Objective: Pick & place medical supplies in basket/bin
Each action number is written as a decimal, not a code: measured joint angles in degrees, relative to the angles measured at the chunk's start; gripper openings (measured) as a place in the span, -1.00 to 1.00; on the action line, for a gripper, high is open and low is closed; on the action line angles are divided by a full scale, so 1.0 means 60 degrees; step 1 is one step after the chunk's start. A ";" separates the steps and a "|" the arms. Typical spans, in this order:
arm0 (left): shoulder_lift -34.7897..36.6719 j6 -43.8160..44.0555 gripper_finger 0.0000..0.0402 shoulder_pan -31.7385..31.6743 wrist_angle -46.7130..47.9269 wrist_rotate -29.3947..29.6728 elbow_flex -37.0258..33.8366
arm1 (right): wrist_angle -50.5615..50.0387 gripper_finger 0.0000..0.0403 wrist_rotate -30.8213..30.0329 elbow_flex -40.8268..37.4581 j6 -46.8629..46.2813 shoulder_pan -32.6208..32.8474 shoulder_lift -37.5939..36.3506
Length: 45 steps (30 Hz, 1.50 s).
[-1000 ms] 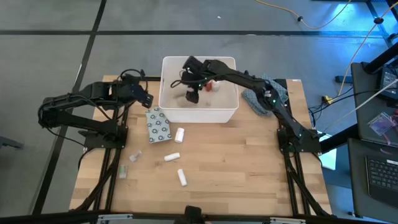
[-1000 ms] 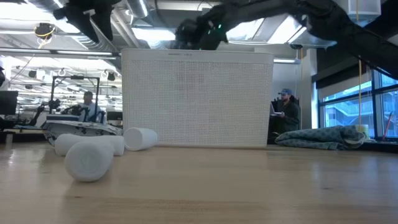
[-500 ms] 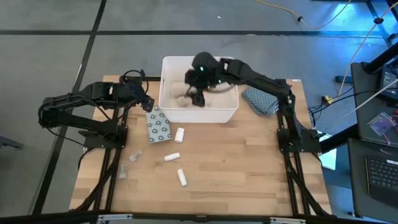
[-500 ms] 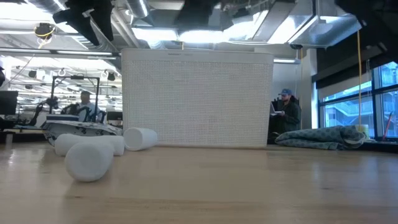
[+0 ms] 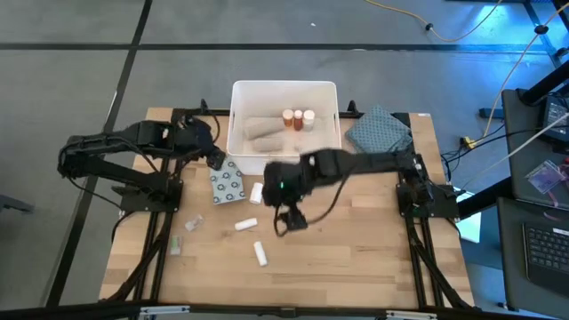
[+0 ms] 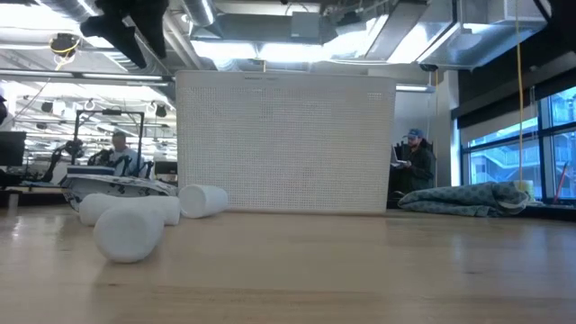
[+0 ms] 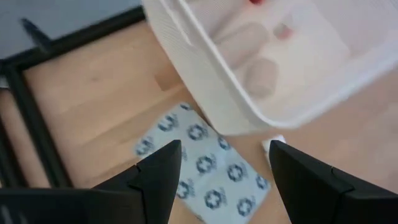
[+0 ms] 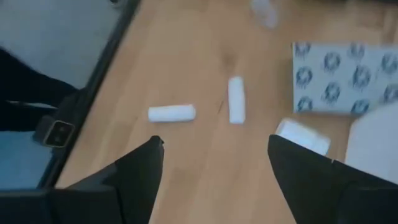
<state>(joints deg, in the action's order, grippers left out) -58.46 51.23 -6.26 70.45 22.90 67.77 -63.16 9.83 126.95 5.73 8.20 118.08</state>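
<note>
Right hand left the tub, seemingly open, empty.

The high view looks straight down on the whole wooden table. The low one sits right at tabletop height, looking level across it into the room, with the white tub filling the middle. Left wrist cam hangs close above the dotted packet beside the tub's wall – the high view shares both. Right wrist cam looks down from higher up at the loose white rolls – same rolls show overhead.
</note>
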 joint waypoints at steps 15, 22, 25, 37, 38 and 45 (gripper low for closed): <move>-0.1611 0.2010 0.17 0.3508 0.0001 0.0365 0.0000 | 0.6303 0.42 -0.2149 -0.4672 -0.6670 0.1447 0.0004; -0.2003 0.1535 0.17 0.4912 -0.0277 0.0251 0.0000 | 0.7951 0.42 -0.3247 -0.5616 -0.6809 0.1973 0.0525; -0.1991 0.0238 0.17 0.5898 -0.1220 0.0250 0.0000 | 0.6982 0.42 -0.3470 -0.5602 -0.7493 0.2079 0.0521; -0.3757 -0.4370 0.11 0.6412 -0.5920 -0.1913 0.0004 | 0.3030 0.42 -0.3098 -0.5612 -0.9419 0.3238 -0.0508; -0.4016 -0.4819 0.10 0.6327 -0.6039 -0.2170 0.0004 | 0.2924 0.42 -0.3114 -0.5612 -0.9445 0.3321 -0.0665; -0.5754 -0.7778 0.04 0.6265 -0.6093 -0.2843 0.0004 | 0.1777 0.42 -0.3348 -0.5608 -1.0533 0.3720 -0.1294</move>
<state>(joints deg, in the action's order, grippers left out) -92.98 4.56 31.33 33.89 5.84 67.79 -52.50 -10.25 93.30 -57.47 30.52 110.32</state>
